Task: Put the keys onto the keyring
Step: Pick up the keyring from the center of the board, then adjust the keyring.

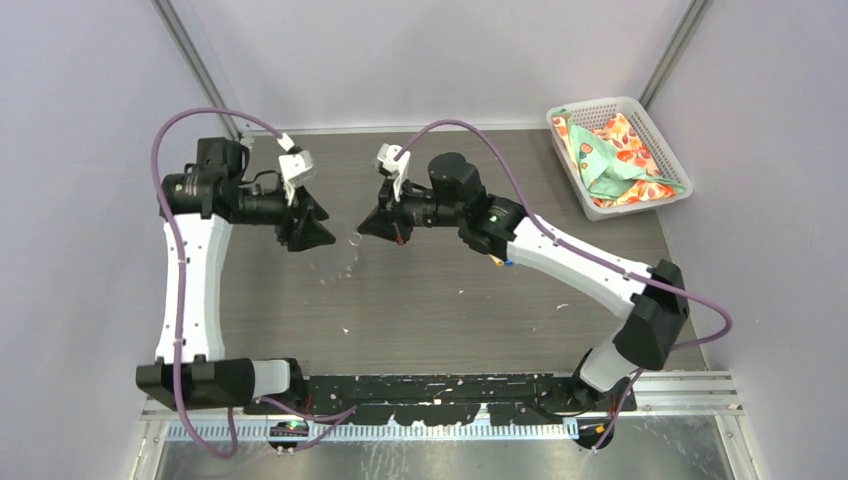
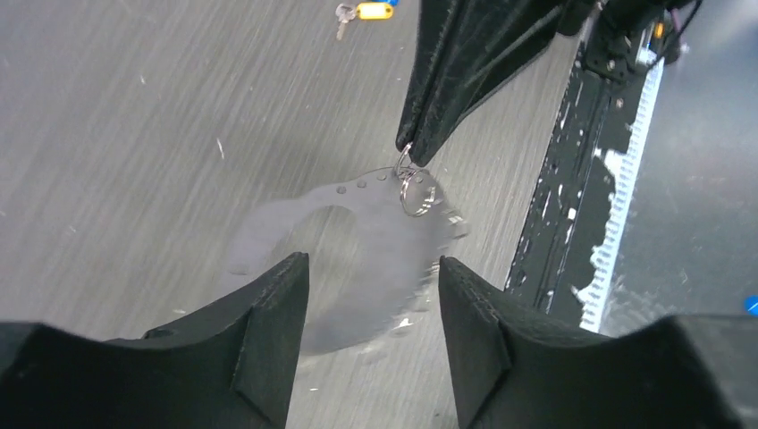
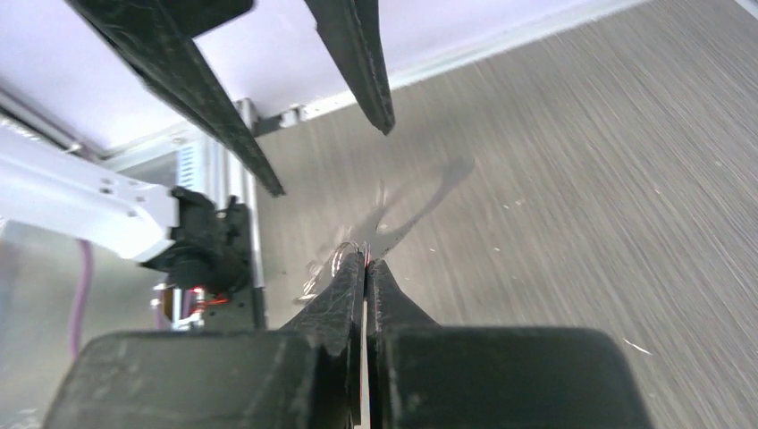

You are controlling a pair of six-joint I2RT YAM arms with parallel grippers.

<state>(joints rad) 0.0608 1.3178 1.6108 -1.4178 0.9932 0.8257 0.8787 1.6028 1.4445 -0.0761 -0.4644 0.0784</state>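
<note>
My right gripper (image 1: 362, 232) is shut on the small metal fitting (image 2: 414, 192) of the keyring and holds it above the table. The grey floppy loop (image 2: 268, 223) hangs from the fitting, blurred, and shows only faintly in the top view (image 1: 345, 262). In the right wrist view the fitting (image 3: 349, 255) peeks out at my shut fingertips (image 3: 366, 262). My left gripper (image 1: 318, 232) is open and empty, just left of the keyring, its jaws (image 2: 371, 268) wide apart. The yellow-headed key (image 2: 371, 11) and the blue-headed key lie together on the table under the right forearm (image 1: 502, 262).
A white basket (image 1: 650, 130) with a colourful cloth stands at the back right. A black rail (image 1: 450, 385) runs along the near table edge between the arm bases. Walls close in the left, back and right sides.
</note>
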